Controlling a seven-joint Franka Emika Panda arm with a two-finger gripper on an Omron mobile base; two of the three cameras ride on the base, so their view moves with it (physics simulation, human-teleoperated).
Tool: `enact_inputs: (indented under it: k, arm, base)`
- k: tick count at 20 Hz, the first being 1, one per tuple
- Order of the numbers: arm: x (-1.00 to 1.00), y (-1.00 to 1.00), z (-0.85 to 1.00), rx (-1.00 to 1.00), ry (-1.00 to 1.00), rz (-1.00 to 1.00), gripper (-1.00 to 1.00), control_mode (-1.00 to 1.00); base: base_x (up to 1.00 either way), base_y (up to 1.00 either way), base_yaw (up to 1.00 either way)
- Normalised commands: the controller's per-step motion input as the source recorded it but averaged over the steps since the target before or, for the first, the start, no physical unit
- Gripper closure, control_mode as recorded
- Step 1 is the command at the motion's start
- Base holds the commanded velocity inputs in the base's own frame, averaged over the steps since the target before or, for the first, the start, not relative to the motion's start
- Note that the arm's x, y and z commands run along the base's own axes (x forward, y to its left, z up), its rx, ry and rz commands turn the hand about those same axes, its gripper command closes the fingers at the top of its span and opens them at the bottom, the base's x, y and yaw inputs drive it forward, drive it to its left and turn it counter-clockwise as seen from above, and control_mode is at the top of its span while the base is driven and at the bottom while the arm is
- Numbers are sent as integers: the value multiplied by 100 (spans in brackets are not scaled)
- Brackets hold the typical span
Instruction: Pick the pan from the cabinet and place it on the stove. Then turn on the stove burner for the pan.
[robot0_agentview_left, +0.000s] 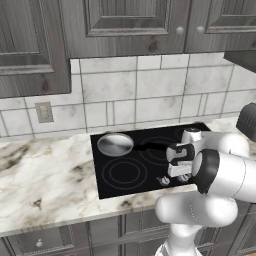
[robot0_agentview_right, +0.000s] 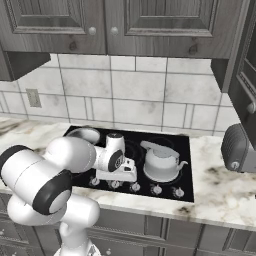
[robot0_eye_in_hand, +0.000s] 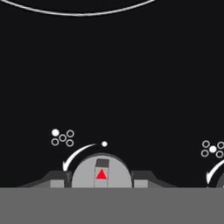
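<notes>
The silver pan (robot0_agentview_left: 115, 144) sits on the back left ring of the black stove (robot0_agentview_left: 130, 187), its black handle pointing right; its rim shows behind my arm in the right base view as the pan (robot0_agentview_right: 85, 134). My gripper (robot0_agentview_left: 169, 179) reaches down to the knob row at the stove's front edge. In the hand view my gripper (robot0_eye_in_hand: 101, 183) has a finger tip against each side of a round grey knob (robot0_eye_in_hand: 101, 168) with a red triangle. The dark grey cabinet (robot0_agentview_left: 130, 25) hangs above the stove with its doors closed.
A silver-white kettle (robot0_agentview_right: 161, 162) stands on the stove's right side, close to my hand. A dark toaster (robot0_agentview_right: 237, 148) sits on the marble counter (robot0_agentview_left: 45, 175) to the right. A cabinet door (robot0_agentview_right: 247, 75) stands open at the far right.
</notes>
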Motion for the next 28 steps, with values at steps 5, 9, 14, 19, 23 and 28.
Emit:
enact_inputs:
  k: [5,9,14,19,23,28]
  arm:
    - [-33,17,-32,-3,0,-11,100,-100]
    - [-12,5,-12,-2,4,-5,100,-100]
    - [0,0,-9,0,-1,1,100,-100]
    - [-6,0,-20,0,-3,11,100,-100]
    - [-26,0,-32,-1,-2,18,100,-100]
    - [-28,2,-36,-5,0,22,100,-100]
  base:
    - [0,0,0]
    - [0,0,0]
    - [0,0,0]
    - [0,0,0]
    - [0,0,0]
    - [0,0,0]
